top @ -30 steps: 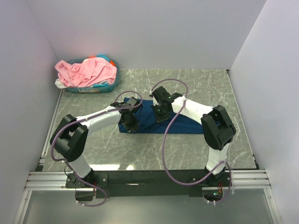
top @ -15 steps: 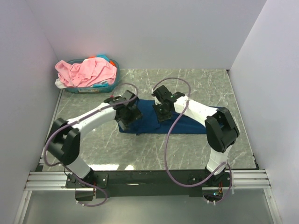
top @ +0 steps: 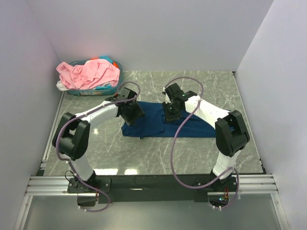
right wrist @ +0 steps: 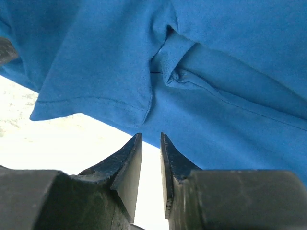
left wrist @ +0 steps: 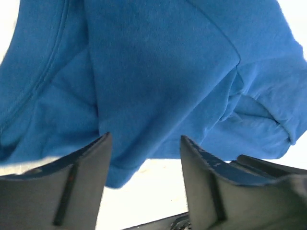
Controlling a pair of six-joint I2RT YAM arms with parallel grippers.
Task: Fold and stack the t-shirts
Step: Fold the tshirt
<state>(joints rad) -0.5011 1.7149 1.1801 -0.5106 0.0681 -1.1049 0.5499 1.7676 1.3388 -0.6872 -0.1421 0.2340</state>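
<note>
Two end effectors hung low over the far side of a navy t-shirt (top: 151, 127), which lay partly folded, wider than deep, on the middle of the marble bench (top: 225, 96). The left end effector (top: 130, 114) was above the shirt's far left corner. In its wrist view the fingers (left wrist: 76, 182) stood wide apart with nothing between them; an edge of the blue cloth ran just past their tips, with bright bench showing under it and a folded sleeve bunched at the right. The right end effector (top: 171, 111) sat above the shirt's far edge near the middle. Its fingers (right wrist: 127, 163) were parted by only a narrow slit and gripped nothing, with a hemmed corner of cloth just ahead of the tips. The two end effectors were near each other but apart, with blue cloth between them. Bare bench lay open on the near side between the shirt's near edge and the arm bases, on the right as far as the bench's right edge, and in a strip between the shirt and the back wall (top: 144, 38). In the far left corner stood a teal basket (top: 116, 82), heaped with a pink t-shirt (top: 91, 73) that spilled over its rim, well apart from the navy one
</note>
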